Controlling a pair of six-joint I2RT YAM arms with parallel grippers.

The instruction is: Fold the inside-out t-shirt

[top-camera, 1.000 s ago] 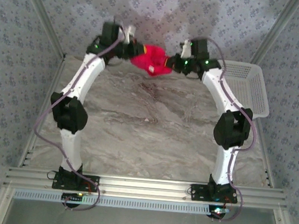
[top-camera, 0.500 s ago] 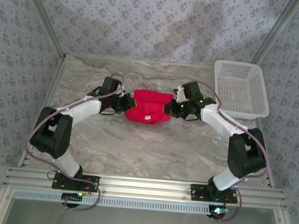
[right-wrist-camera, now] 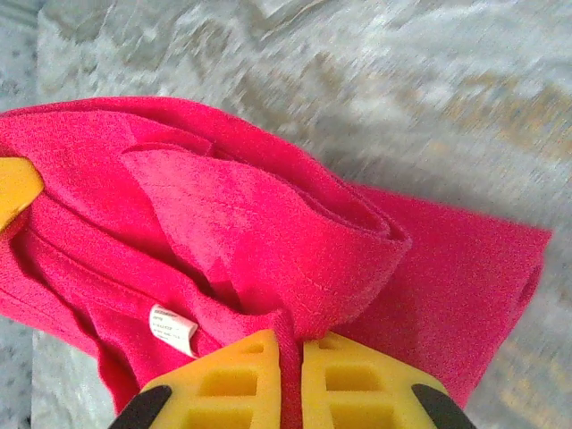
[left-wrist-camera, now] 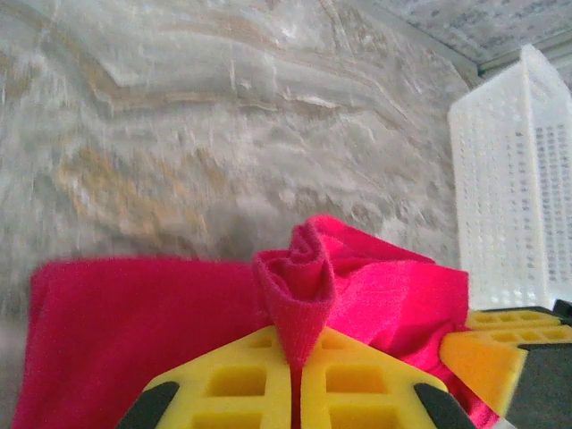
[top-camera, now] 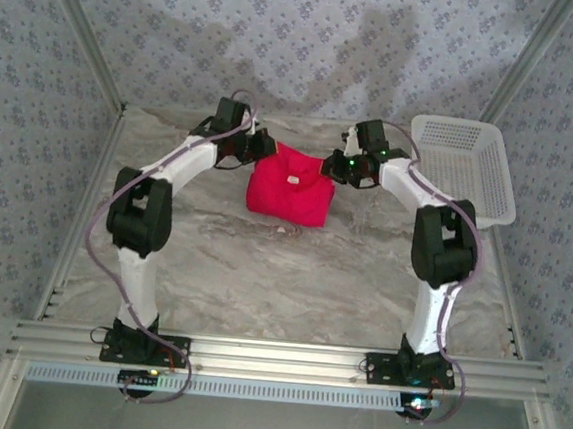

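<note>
The bright red t-shirt (top-camera: 289,185) hangs folded from both grippers above the back middle of the marble table, with a small white tag (top-camera: 293,179) on top. My left gripper (top-camera: 261,145) is shut on its far left corner, where a bunched red fold (left-wrist-camera: 300,286) rises between the yellow fingers (left-wrist-camera: 246,375). At the far right corner my right gripper (top-camera: 331,166) is shut on the t-shirt (right-wrist-camera: 268,232), pinching cloth between its yellow fingers (right-wrist-camera: 357,380), beside the white tag (right-wrist-camera: 172,325).
A white plastic basket (top-camera: 463,170) stands at the back right of the marble table (top-camera: 261,273), close to the right arm, and its mesh wall (left-wrist-camera: 514,179) shows past the shirt. Patterned walls close in the back and sides.
Both grippers have lowered the shirt over the table's middle, then carried it toward the back wall, spreading it flatter and longer. A second ago it was held high and bunched near the back.
</note>
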